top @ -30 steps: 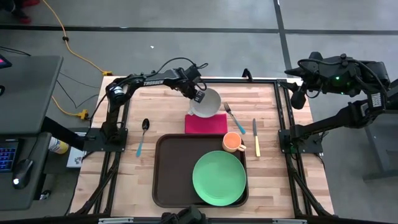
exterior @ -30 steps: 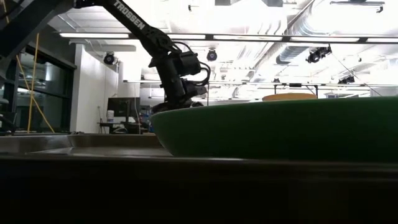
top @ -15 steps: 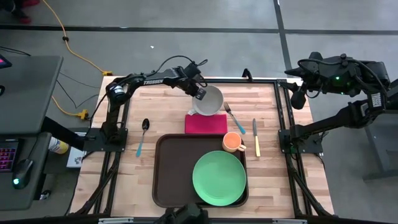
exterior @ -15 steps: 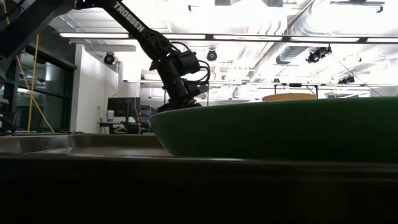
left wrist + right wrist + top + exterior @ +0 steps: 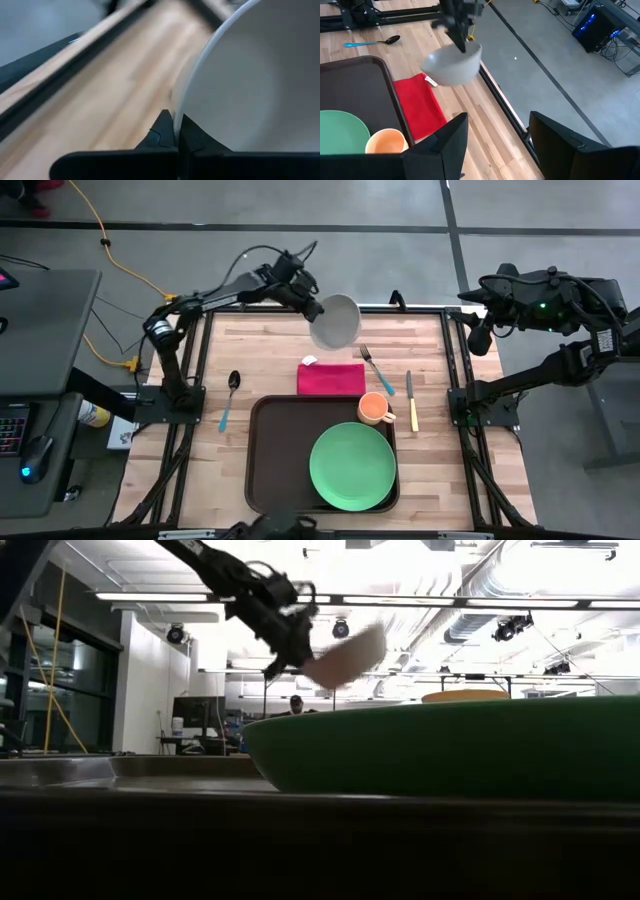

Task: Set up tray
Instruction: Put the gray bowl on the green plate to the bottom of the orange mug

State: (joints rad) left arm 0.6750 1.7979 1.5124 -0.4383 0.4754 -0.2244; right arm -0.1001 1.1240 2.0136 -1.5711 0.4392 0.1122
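My left gripper (image 5: 318, 308) is shut on a pale grey bowl (image 5: 337, 321), high above the table's far side; the bowl also shows in the low view (image 5: 345, 658) and right wrist view (image 5: 452, 65). The dark brown tray (image 5: 275, 445) lies at the near middle, carrying a green plate (image 5: 352, 466) and an orange cup (image 5: 374, 408) at its far right corner. A red napkin (image 5: 331, 378) lies flat just beyond the tray. My right gripper (image 5: 495, 132) is open, parked off the table's right far corner. My left gripper pinches the bowl's rim (image 5: 175, 107), one finger (image 5: 161, 131) outside the wall and one inside. The fingers come from the table's left side. The bowl is lifted clear of the table and tilted, hanging out beyond the fingers.
A fork (image 5: 374, 367) and a knife (image 5: 411, 400) lie right of the napkin. A blue-handled spoon (image 5: 230, 397) lies left of the tray. Black frame rails border the table on its left, right and far sides.
My left gripper has risen from just above the red napkin and moved toward the far edge, carrying the bowl. The bowl, which was low over the napkin's far edge, now hangs clear and high, tilted. The napkin is now fully uncovered.
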